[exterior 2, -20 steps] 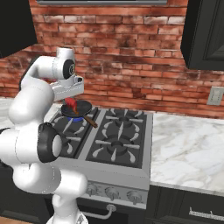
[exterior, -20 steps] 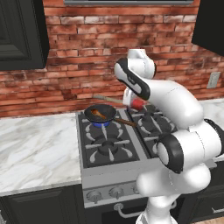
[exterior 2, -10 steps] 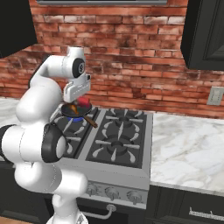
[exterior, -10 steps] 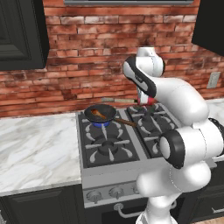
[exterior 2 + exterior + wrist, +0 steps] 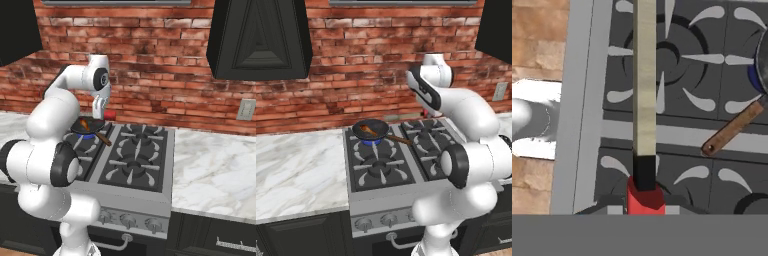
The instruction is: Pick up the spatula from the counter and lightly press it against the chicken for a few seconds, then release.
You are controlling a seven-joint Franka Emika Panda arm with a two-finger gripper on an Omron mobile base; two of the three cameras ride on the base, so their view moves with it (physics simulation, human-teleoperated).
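In the left base view the stove point(image 5: 381, 165) sits at the centre. The dark pan point(image 5: 371, 130) stands on its rear left burner over a blue flame, with its brown handle pointing toward the lower right. A brown-orange piece of chicken point(image 5: 369, 132) lies inside the pan. The white arm point(image 5: 466, 115) fills the right side.

The right base view adds the hand. The gripper point(image 5: 101, 113) hangs fingers-down left of centre, above the back part of the stove and just right of the pan in the frame. The red end of the spatula point(image 5: 109, 114) pokes out beside the fingers, apart from the chicken, which is an orange speck in the pan.

The hand view gives the grip itself. The pincer is closed on the spatula's red handle at bottom centre. The black neck and long pale blade run straight up the frame over the burner grates. The pan's brown handle slants at the right, well apart from the blade. A tan-brown surface point(image 5: 532, 125) shows at the left edge.
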